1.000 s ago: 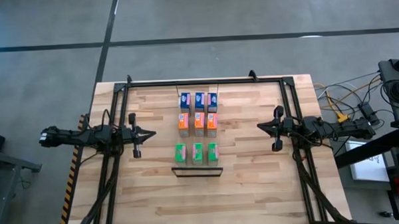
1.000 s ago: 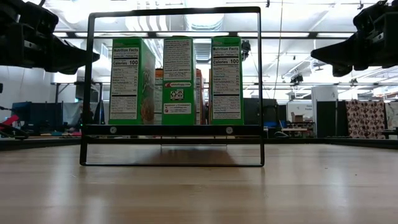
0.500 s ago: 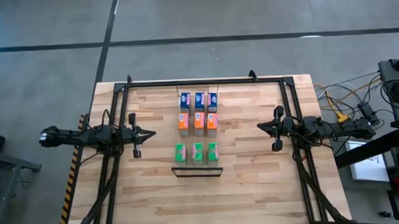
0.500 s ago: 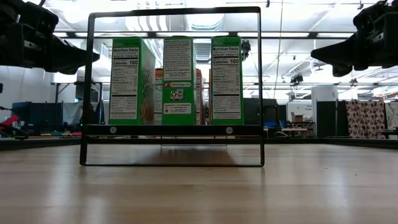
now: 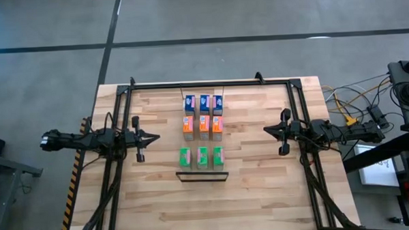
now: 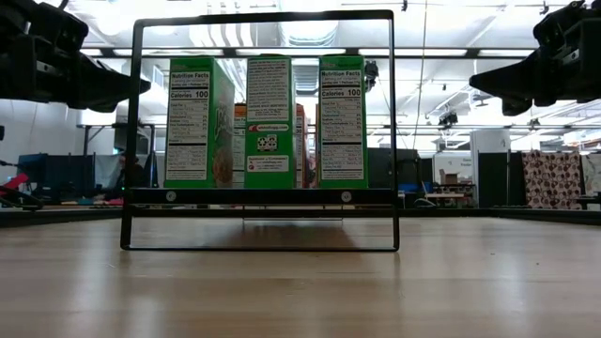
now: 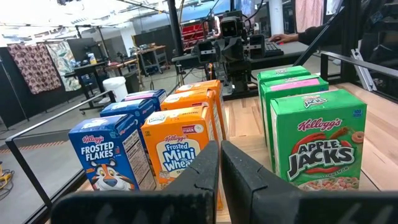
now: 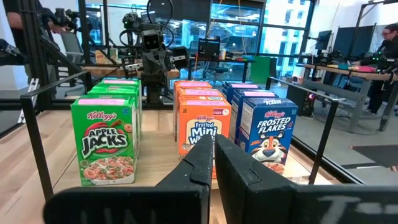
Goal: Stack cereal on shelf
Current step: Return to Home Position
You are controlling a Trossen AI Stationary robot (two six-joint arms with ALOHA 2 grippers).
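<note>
On the shelf (image 5: 203, 144), in the middle of the surface (image 5: 262, 195), we see three upright rows: blue Frosted Flakes boxes (image 5: 203, 103) farthest, orange Frosted Mini-Wheats boxes (image 5: 203, 126) between, and green Apple Jacks boxes (image 5: 202, 157) nearest the dark lip (image 5: 202, 175). Our left hand (image 5: 154, 137) and right hand (image 5: 266, 130) hover at either side, well apart from them, fingers pressed together and empty.

An industrial lab: concrete floor (image 5: 255, 14), loose cables (image 5: 350, 99), equipment-laden workbenches (image 8: 323, 70) behind.

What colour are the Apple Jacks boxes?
The Apple Jacks boxes are green; the left wrist view shows this best.
</note>
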